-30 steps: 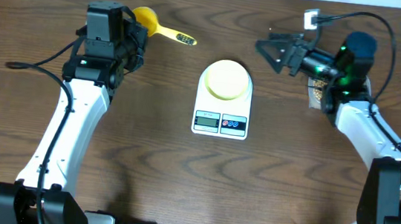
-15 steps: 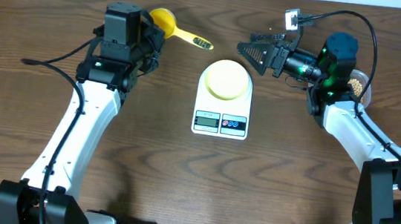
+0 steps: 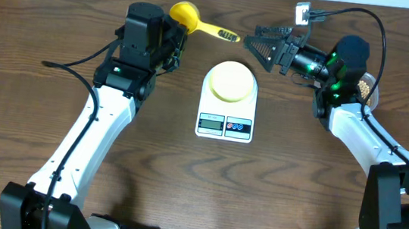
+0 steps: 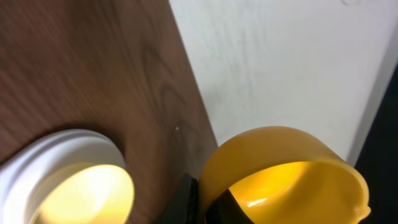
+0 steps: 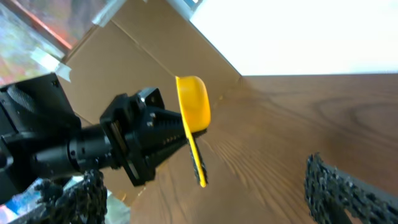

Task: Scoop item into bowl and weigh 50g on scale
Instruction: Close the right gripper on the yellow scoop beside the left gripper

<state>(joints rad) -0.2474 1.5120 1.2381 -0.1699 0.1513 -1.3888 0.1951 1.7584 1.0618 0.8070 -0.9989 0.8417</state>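
The bowl [image 3: 231, 81] sits on the scale [image 3: 224, 128], at its end away from the display. In the left wrist view its pale yellow inside [image 4: 78, 193] shows no beans. The left hand [image 3: 178, 29] is clamped on the rim of the yellow scoop [image 3: 184, 12], holding it off the surface [image 3: 181, 188] beyond the scale's far left corner. The handle points toward the right arm, and the part of the cup [image 4: 283, 171] that shows looks empty. The right hand [image 3: 262, 48] hovers by the scale's far right corner, fingers [image 5: 348, 186] spread wide and holding nothing. The beans [image 3: 363, 87] show only as a tan patch behind the right arm, their container mostly hidden. There is one bowl, one scale, one scoop.
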